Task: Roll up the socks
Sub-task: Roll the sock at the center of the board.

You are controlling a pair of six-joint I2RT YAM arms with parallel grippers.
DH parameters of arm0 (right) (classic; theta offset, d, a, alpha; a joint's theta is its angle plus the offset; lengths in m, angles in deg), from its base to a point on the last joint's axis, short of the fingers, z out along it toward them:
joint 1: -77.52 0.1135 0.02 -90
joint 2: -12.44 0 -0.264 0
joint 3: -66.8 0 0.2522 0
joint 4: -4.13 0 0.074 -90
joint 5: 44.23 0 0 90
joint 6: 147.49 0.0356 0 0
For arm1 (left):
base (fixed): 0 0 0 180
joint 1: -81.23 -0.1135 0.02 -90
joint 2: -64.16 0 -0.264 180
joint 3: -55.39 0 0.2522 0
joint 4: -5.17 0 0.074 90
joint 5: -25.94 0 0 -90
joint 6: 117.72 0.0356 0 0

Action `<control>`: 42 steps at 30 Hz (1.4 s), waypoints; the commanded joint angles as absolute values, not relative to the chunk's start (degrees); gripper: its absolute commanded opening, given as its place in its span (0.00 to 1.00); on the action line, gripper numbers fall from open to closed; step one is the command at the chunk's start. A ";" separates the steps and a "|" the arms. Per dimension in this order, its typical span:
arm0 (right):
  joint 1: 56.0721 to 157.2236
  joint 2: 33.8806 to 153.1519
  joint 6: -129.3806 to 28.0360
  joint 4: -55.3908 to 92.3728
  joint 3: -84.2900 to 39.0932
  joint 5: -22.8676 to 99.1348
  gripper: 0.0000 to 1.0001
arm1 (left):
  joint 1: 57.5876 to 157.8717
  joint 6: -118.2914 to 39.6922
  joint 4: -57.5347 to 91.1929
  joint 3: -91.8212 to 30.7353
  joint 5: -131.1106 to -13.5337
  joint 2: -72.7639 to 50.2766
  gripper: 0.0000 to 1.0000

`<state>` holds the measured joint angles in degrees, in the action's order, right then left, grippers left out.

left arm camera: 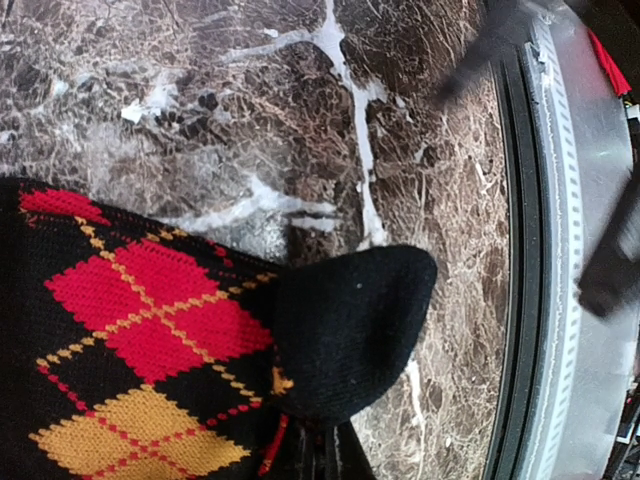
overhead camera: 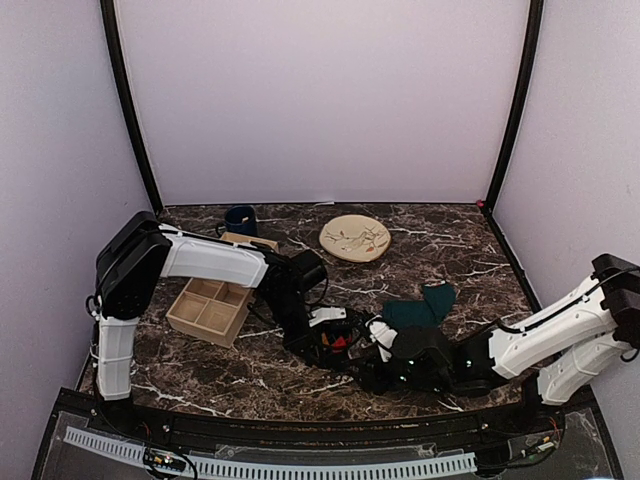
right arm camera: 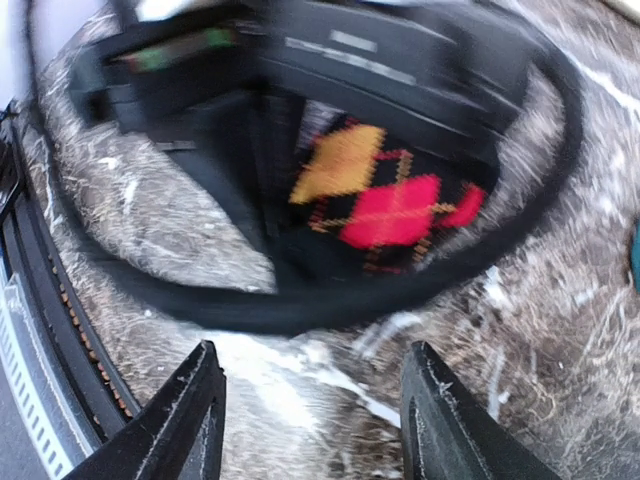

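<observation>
The black argyle socks (left arm camera: 140,340) with red and orange diamonds lie on the marble, a plain black end (left arm camera: 350,320) bulging toward the table's near edge. My left gripper (left arm camera: 325,455) is shut on that sock, its dark fingers pinched together under the fabric. From above, the left gripper (overhead camera: 338,342) sits mid-table over the argyle socks (overhead camera: 345,345). The teal-green socks (overhead camera: 422,308) lie bunched just right of it. My right gripper (right arm camera: 315,400) is open above bare marble with nothing between its fingers (right arm camera: 195,415), and the argyle socks (right arm camera: 385,200) lie beyond a black cable. From above, the right gripper (overhead camera: 378,368) is low beside the argyle socks.
A wooden compartment box (overhead camera: 210,308) stands to the left, a dark blue mug (overhead camera: 240,220) behind it, and a round tan plate (overhead camera: 355,238) at the back centre. A black cable (right arm camera: 300,300) loops across the right wrist view. The table's metal front rail (left arm camera: 560,250) is close by.
</observation>
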<state>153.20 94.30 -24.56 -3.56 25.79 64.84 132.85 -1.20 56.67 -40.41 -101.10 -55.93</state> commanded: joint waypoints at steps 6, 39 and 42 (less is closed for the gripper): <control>160.48 99.99 -39.90 1.76 16.97 72.87 0.58 | 132.23 -0.87 62.90 -41.91 -103.40 -58.93 0.00; 159.59 111.52 -59.84 0.93 11.20 75.64 0.54 | 130.54 0.31 66.56 -44.55 -106.07 -61.35 0.00; 159.10 111.97 -60.57 0.93 11.01 74.79 0.53 | 130.54 0.32 66.91 -44.77 -106.07 -61.40 0.00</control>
